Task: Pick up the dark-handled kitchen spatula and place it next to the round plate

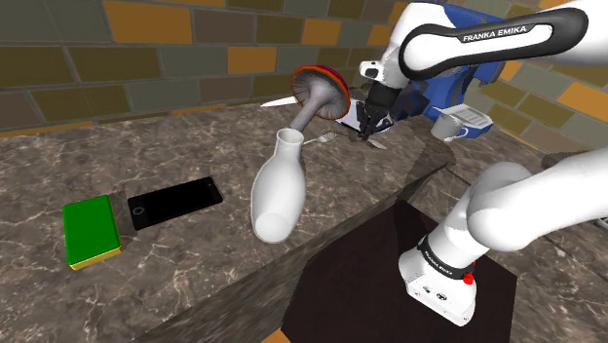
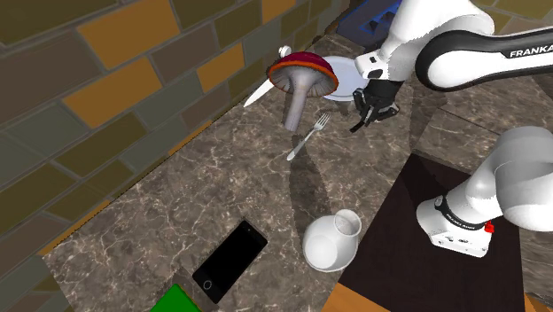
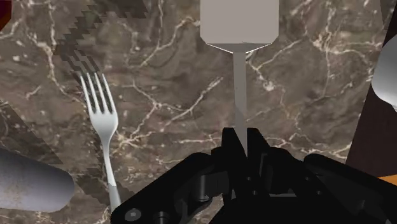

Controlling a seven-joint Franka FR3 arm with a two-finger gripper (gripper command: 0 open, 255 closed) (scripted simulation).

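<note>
The spatula (image 3: 238,22) has a flat grey blade and a thin grey neck that runs back between my black fingers; its handle is hidden inside the grasp. My gripper (image 3: 240,137) is shut on it, blade pointing away from the hand over the marble counter. In the second exterior view the gripper (image 2: 366,117) hangs just in front of the white round plate (image 2: 347,73), which a mushroom's cap partly covers. In the shoulder view the gripper (image 1: 369,132) is beside the mushroom.
A red-capped mushroom (image 2: 301,75) stands by the plate, with a fork (image 2: 308,137) lying close to the gripper. A white vase (image 1: 278,190), black phone (image 1: 175,202) and green book (image 1: 91,231) lie further along. A mug (image 1: 450,124) sits beyond the arm.
</note>
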